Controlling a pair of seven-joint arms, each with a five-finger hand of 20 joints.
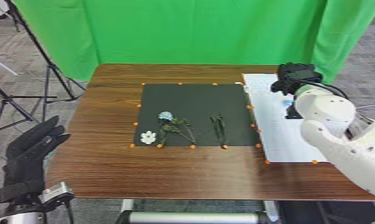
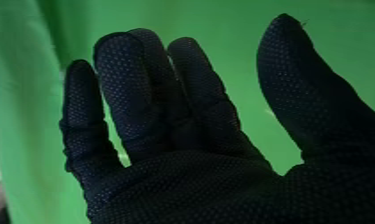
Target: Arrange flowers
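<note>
In the head view, my right hand (image 1: 296,77) is over the far end of the white sheet, on the right side of the table. The right wrist view has the right hand (image 2: 183,175) open, its fingers straight and nothing held. My left hand (image 1: 32,150) stands nearly closed beside the table's left edge. A pale blue flower (image 1: 166,116) lies on the black mat (image 1: 179,95), its green stems (image 1: 175,129) below it. A white flower (image 1: 148,137) lies near the mat's lower left corner. More green stems (image 1: 218,129) lie separately to the right.
Orange markers line the mat and the white sheet (image 1: 286,145). Something blue lies on the sheet beside the right arm, partly hidden. A green curtain (image 1: 201,30) hangs behind the wooden table (image 1: 166,175). Black stands (image 1: 48,80) are on the floor at the left.
</note>
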